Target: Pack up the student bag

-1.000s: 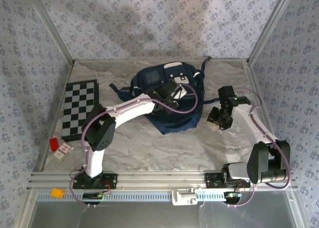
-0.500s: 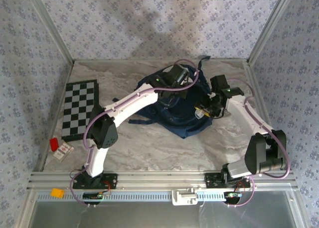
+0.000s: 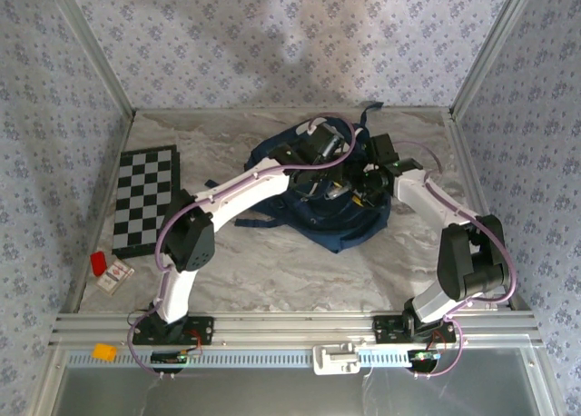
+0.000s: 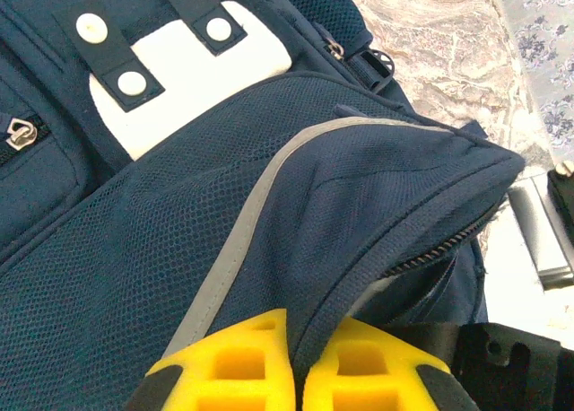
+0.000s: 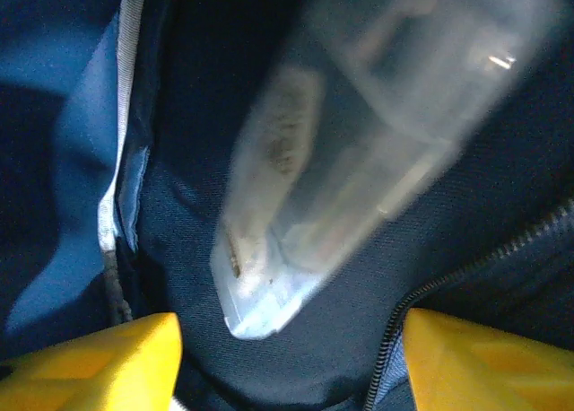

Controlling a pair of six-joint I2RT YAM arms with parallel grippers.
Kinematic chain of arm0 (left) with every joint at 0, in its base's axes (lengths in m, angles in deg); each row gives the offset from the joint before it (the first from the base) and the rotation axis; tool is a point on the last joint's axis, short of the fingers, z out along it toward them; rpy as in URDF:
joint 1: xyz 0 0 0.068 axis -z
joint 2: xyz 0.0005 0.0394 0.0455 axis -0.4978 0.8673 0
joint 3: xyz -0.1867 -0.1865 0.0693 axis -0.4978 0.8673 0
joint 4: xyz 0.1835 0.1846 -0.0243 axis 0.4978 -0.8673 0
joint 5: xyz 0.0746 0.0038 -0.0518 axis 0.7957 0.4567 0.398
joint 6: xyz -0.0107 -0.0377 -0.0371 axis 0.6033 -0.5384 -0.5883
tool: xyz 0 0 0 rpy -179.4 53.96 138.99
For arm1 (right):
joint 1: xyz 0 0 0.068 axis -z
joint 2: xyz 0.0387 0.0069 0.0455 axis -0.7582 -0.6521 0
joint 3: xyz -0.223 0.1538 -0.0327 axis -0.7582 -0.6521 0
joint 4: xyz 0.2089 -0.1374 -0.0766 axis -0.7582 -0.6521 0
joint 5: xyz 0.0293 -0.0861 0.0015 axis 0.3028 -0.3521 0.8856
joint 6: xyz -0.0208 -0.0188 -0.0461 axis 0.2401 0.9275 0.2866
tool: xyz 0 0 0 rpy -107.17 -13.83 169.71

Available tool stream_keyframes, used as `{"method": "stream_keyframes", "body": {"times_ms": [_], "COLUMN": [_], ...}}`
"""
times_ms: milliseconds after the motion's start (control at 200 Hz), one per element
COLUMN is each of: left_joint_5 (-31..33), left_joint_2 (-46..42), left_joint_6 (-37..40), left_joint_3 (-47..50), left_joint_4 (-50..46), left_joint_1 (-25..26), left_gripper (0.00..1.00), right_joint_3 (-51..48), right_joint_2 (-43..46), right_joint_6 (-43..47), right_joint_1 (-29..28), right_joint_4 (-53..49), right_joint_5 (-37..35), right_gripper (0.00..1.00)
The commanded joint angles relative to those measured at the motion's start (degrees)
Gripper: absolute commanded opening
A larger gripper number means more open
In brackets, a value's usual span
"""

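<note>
The student bag (image 3: pixel 338 231), navy with a white flap, lies at the back middle of the table. My left gripper (image 3: pixel 320 149) is over its top, shut on the bag's zipper rim (image 4: pixel 395 240) and holding the opening up; its yellow fingertips (image 4: pixel 233 366) pinch the fabric. My right gripper (image 3: pixel 359 187) reaches into the opening from the right. Its jaws stand wide open (image 5: pixel 287 357) over the dark lining (image 5: pixel 197 115). A clear plastic case (image 5: pixel 359 142), blurred, lies loose inside the bag just beyond the fingers, touching neither.
A folded chessboard (image 3: pixel 145 198) lies at the left edge. A red block (image 3: pixel 98 262) and a small card box (image 3: pixel 115 276) sit near the front left corner. An orange block (image 3: pixel 104 351) rests on the rail below. Walls close in on three sides.
My right gripper moved left into the bag's opening and opened, letting go of the clear case. My left gripper carried the bag's rim up and back and stays shut on it.
</note>
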Motion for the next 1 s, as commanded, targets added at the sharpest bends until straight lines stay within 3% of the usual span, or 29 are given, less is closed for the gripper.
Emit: {"method": "stream_keyframes", "body": {"times_ms": [0,75,165,335,490,555,655,765,860,994], "left_joint_5": [-0.13,-0.35,-1.23,-1.14,-3.05,-6.59,-13.85,-14.08,-13.94,-15.99], "left_joint_2": [-4.18,-4.31,-4.49,-4.82,-4.67,-5.21,-9.12,-17.08,-21.64,-23.21], "left_joint_6": [-2.37,-2.71,-2.48,-2.08,-2.18,-2.46,-3.0,-3.73,-8.09,-14.2], "left_joint_3": [1.21,1.53,1.89,2.47,3.29,4.52,8.34,16.81,25.07,34.16], "left_joint_4": [4.78,4.61,4.95,4.04,2.67,2.9,5.5,9.09,11.29,16.76], "left_joint_1": [-0.73,-0.84,-0.78,-0.74,-0.72,-0.95,-1.65,-2.23,-5.41,-11.06], "left_gripper": [0.0,0.0,0.0,0.0,0.0,0.14,0.41,0.6,0.67,0.69], "right_joint_3": [-1.97,-4.46,-5.26,-2.73,-2.77,-3.55,-5.81,-10.1,-12.6,-13.56], "right_joint_2": [2.71,4.78,5.2,-0.2,1.69,4.97,8.98,13.37,16.47,19.26], "right_joint_6": [-0.29,-0.28,-0.01,2.08,3.79,5.85,9.09,10.52,10.65,9.56], "right_joint_1": [1.06,3.25,5.89,6.39,6.22,6.71,8.06,8.32,6.62,1.98], "right_joint_4": [-0.74,0.12,2.17,6.95,6.61,2.83,-3.4,-6.66,-8.04,-9.17], "right_joint_5": [2.54,2.0,1.99,1.77,1.72,-0.93,-3.13,-3.97,-4.68,-6.52], "right_gripper": [0.72,0.7,0.58,0.41,0.4,0.46,0.48,0.48,0.48,0.51]}}
